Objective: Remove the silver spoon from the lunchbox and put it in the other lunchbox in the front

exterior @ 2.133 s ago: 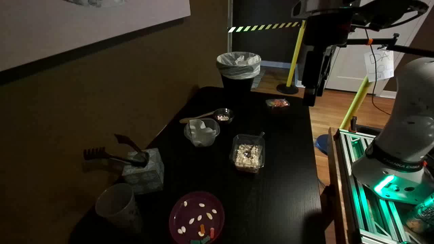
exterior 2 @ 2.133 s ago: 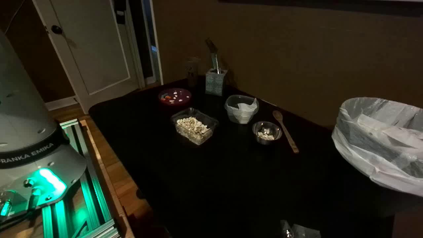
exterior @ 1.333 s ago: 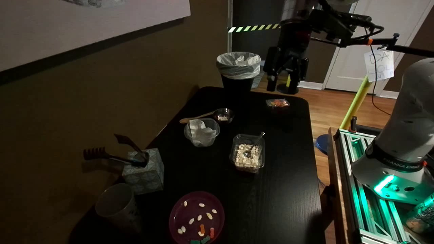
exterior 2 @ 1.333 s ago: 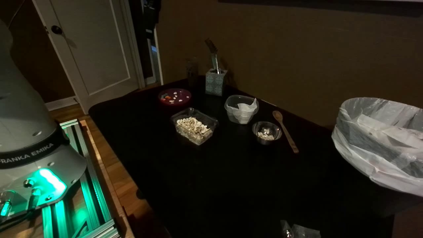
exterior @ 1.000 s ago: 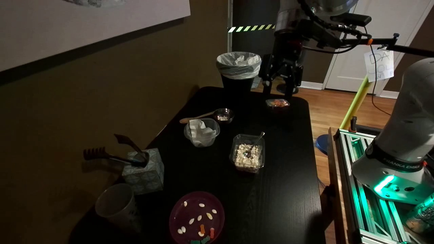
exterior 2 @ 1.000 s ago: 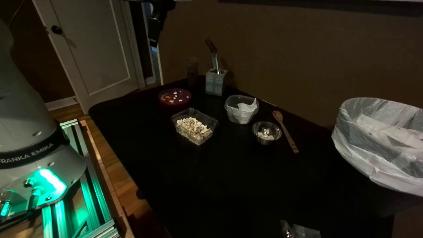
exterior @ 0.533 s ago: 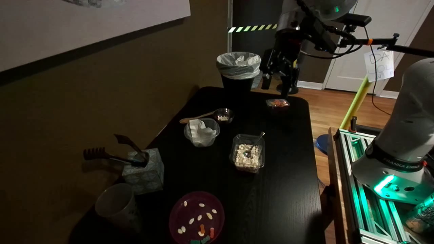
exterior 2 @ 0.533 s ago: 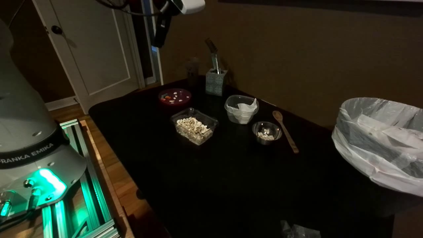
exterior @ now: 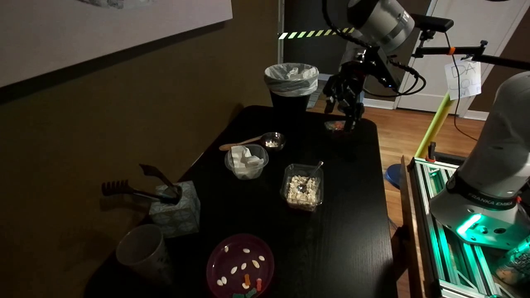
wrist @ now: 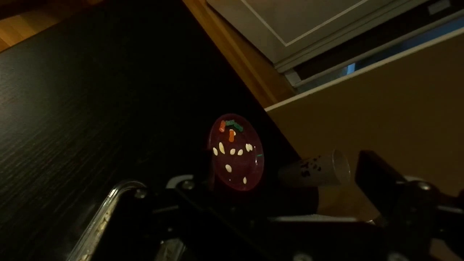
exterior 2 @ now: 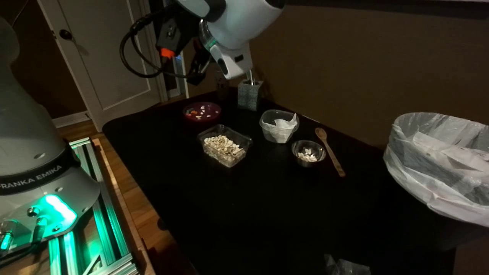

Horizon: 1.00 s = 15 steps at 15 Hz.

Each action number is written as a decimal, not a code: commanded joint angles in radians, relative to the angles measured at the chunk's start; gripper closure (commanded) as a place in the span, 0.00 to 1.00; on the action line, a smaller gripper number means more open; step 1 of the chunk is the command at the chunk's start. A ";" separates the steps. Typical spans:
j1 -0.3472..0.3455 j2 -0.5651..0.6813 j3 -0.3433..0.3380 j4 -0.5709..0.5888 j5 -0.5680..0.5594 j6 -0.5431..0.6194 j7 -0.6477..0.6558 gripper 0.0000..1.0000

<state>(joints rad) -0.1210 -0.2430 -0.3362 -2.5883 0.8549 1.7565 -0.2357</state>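
The silver spoon (exterior: 316, 169) leans in the square clear lunchbox (exterior: 284, 188), its bowl end among pale flat seeds and its handle rising past the rim. The lunchbox also shows in an exterior view (exterior 2: 239, 135); the spoon is hard to make out there. The lunchbox's edge shows at lower left in the wrist view (wrist: 98, 217). The other lunchbox (exterior: 248, 174), pale and rounded, holds white paper and also shows in an exterior view (exterior 2: 280, 138). My gripper (exterior: 340, 117) is open and empty, above the table and apart from both boxes; its fingers stand wide apart in the wrist view (wrist: 286, 168).
A purple bowl (exterior: 240, 267), a translucent cup (exterior: 143, 250) and a tissue box (exterior: 178, 213) with utensils stand on the table. A small metal bowl (exterior 2: 307, 157), a wooden spoon (exterior 2: 331, 154), a candy packet (exterior: 332, 125) and a lined bin (exterior: 292, 85) are also there.
My gripper has come down from the upper right and turned, so both fingers show. The arm has moved into view above the table. The boxes and spoon have not moved.
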 commanded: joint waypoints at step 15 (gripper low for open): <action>-0.135 0.254 0.022 0.056 0.438 0.086 -0.405 0.00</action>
<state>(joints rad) -0.2245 -0.0063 -0.3166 -2.5243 1.2343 1.8020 -0.5184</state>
